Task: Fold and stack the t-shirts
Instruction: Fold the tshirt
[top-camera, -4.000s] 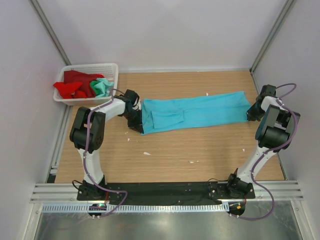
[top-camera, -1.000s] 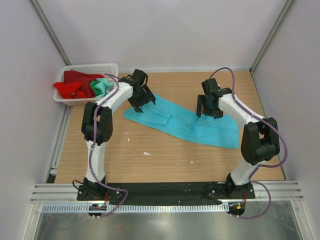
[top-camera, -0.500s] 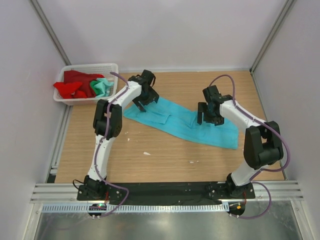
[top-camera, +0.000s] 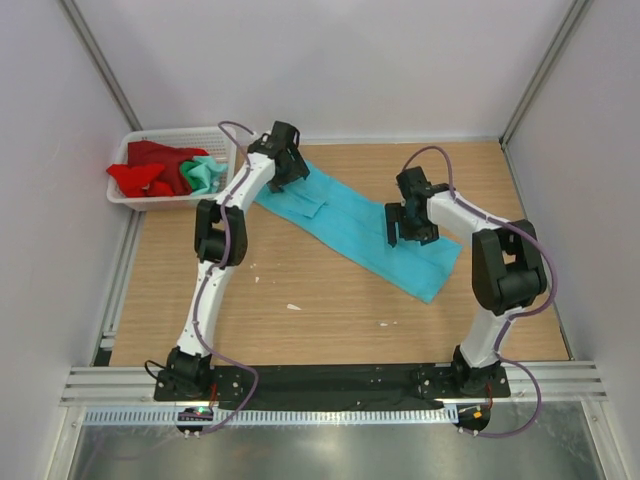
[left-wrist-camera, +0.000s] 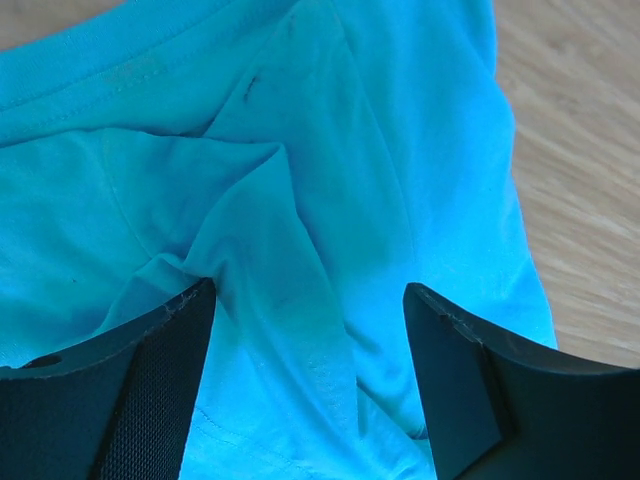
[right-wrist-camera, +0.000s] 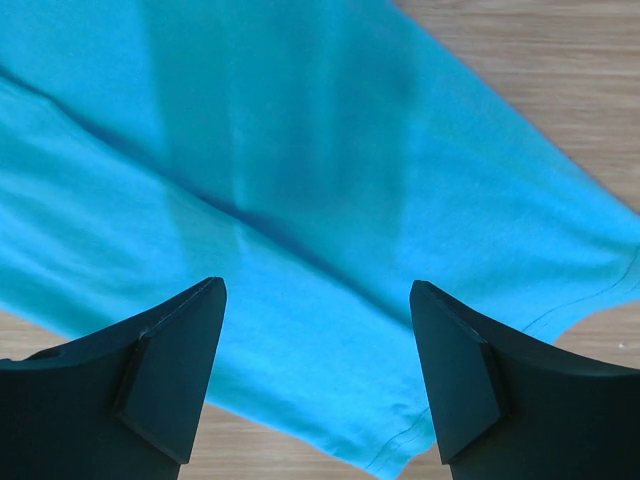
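Now we are holding our left pincer and right pincer, both spread, over the turquoise cloth t-shirt. It is lying slantwise.

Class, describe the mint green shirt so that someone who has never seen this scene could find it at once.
Look to the far left corner of the wooden table, where a white mesh basket stands. In its right half, beside the crumpled red cloth, lies the mint green shirt: the only pale green thing there.
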